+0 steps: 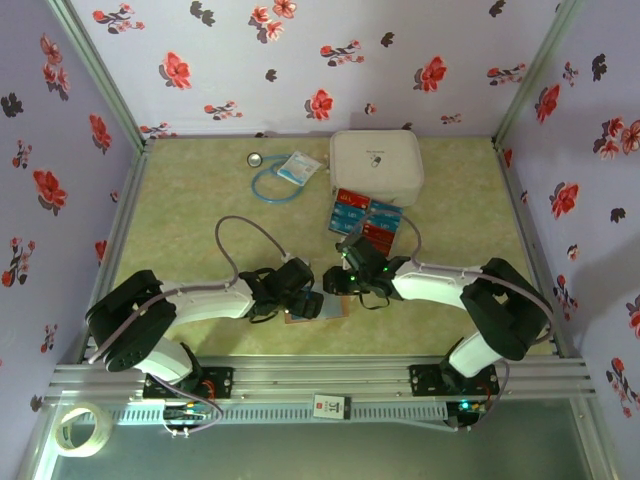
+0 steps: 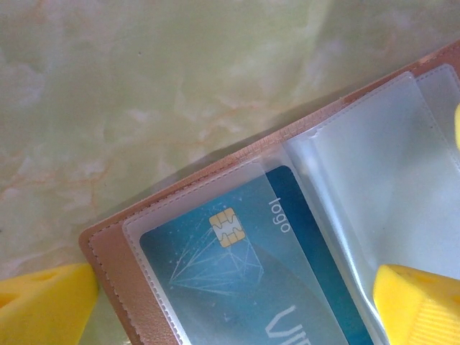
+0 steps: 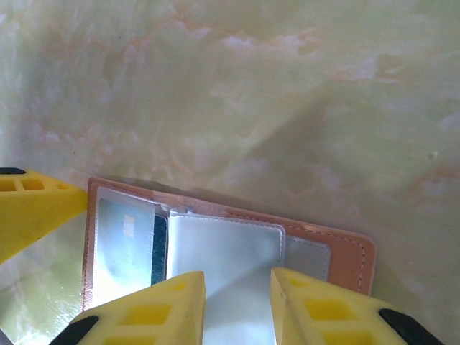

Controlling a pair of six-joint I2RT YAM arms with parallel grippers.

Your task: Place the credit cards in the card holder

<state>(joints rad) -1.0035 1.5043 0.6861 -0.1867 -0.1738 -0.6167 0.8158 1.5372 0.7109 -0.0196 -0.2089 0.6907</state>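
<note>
White zip case [image 1: 376, 166] beyond loose cards [image 1: 352, 214]

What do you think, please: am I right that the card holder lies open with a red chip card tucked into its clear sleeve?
Not quite: the chip card in the clear sleeve is blue, not red, as the left wrist view shows. The card holder does lie open with that card tucked inside.

The blue card [image 2: 244, 280] in the card holder [image 2: 126, 287] reads "logo" beside its chip. Larger pale letters below start "VI" and are cut off.
</note>
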